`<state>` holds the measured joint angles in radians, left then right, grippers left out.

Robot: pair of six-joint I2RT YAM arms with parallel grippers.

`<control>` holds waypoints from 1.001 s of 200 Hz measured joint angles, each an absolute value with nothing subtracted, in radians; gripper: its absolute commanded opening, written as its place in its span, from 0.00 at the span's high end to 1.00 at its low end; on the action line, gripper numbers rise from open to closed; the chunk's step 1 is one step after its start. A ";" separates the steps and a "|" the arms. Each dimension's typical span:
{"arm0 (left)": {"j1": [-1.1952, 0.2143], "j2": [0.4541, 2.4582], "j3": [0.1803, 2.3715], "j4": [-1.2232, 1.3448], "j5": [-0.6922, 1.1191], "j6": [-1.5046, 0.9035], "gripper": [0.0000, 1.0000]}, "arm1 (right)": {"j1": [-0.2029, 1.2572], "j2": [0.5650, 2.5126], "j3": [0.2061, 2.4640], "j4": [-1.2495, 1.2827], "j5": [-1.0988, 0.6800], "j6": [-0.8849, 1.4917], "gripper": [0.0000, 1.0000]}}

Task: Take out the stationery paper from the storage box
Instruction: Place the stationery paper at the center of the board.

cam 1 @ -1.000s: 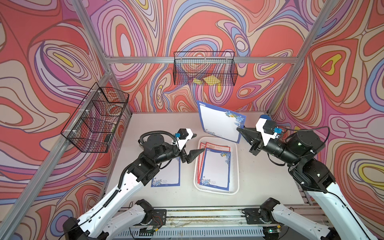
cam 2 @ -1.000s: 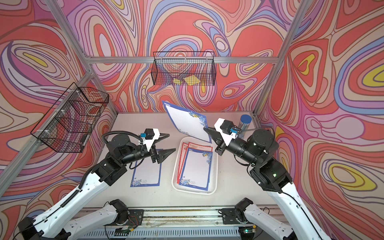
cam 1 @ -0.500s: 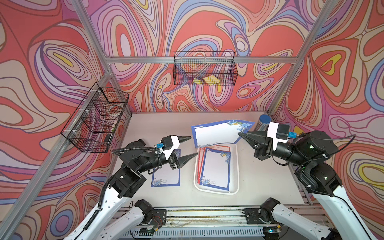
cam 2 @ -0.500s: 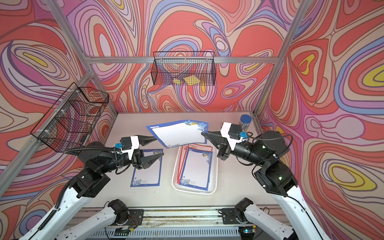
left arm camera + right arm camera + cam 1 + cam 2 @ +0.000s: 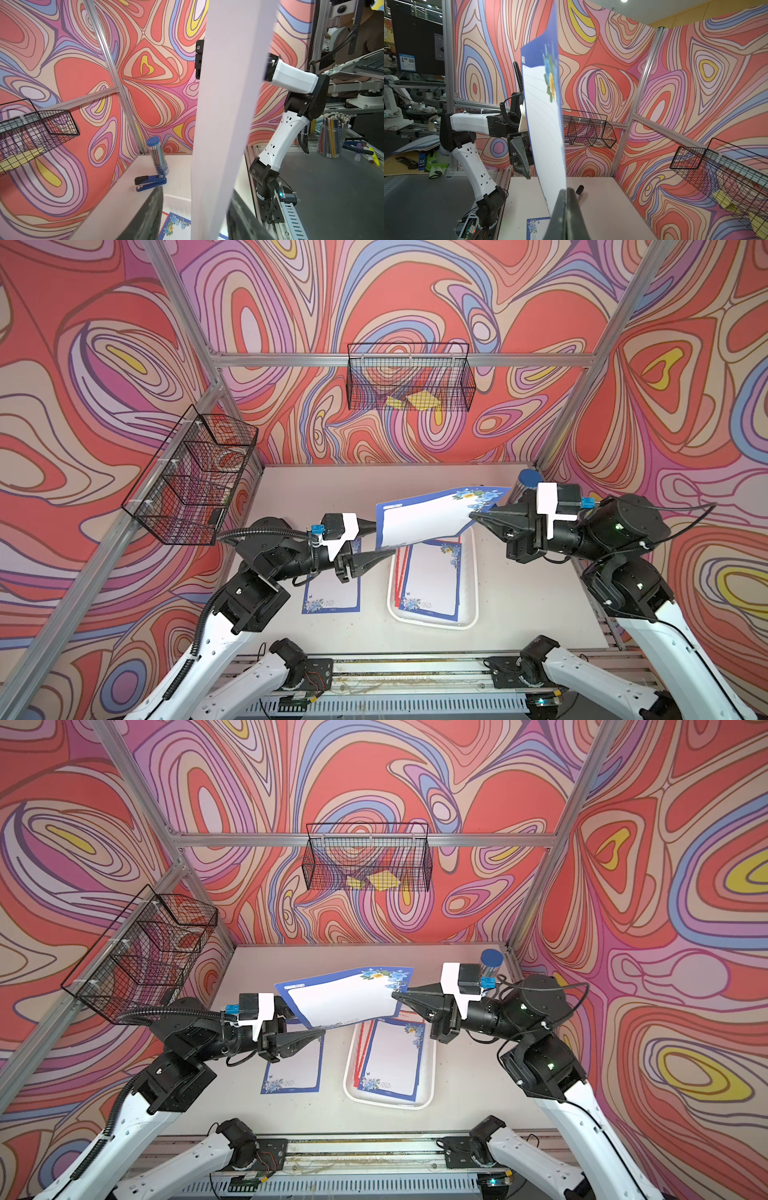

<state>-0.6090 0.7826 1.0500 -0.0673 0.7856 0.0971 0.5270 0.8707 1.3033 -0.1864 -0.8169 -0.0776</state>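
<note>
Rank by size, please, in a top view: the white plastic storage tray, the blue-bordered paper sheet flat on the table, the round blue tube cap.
1. white plastic storage tray
2. blue-bordered paper sheet on the table
3. round blue tube cap

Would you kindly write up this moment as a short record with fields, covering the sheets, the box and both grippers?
box: white, shallow, sheets inside
box sheets: blue-bordered one on top, red-edged ones under it
loose sheet: blue-bordered, flat beside the box on the left arm's side
held sheet: blue-bordered, in the air above the box
right gripper: shut on held sheet's flowered end
left gripper: open, jaws either side of held sheet's other end
far corner: stapler, pencil tube
</note>
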 measured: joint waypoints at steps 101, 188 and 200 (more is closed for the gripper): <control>-0.609 0.739 1.006 -0.033 0.765 0.055 0.73 | 0.527 0.877 1.247 -0.075 -0.891 0.001 1.00; -0.609 0.739 1.016 -0.034 0.760 0.046 0.69 | 0.527 0.916 1.264 -0.145 -0.967 -0.002 1.00; -0.609 0.739 1.021 -0.034 0.762 0.041 0.68 | 0.527 0.916 1.264 -0.150 -0.970 -0.006 1.00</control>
